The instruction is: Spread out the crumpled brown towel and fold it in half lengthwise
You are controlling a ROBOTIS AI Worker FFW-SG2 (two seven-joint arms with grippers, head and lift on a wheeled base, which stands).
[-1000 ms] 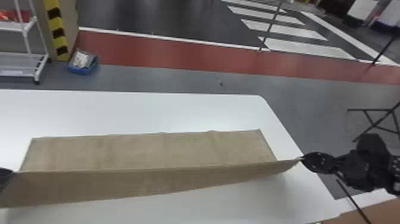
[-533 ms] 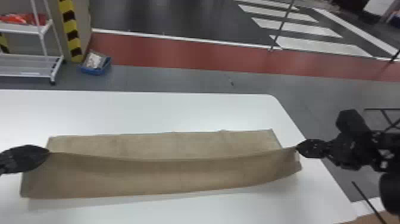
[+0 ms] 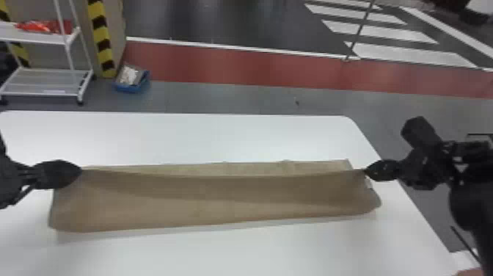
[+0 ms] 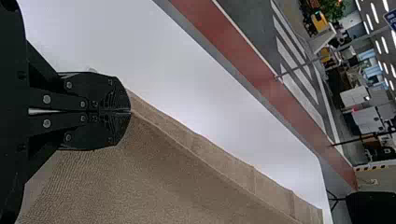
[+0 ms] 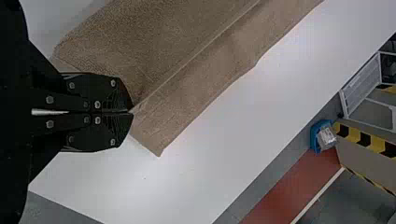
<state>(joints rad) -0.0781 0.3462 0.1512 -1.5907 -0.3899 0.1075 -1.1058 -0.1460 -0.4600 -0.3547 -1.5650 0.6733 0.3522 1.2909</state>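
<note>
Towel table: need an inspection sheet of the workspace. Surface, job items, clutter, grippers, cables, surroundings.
Surface: white table, under the towel.
Job's things: brown towel, spread lengthwise across the table; near side folded over toward the far edge, strip of lower layer exposed beyond it. Fold incomplete.
Clutter: blue bin holding a pale packet, on the floor beyond the table.
Grippers: left gripper and right gripper both shut on the towel, one at each end of the folded-over edge.
Cables: nothing seen.
Surroundings: white rack, yellow-and-black striping, red floor band.
</note>
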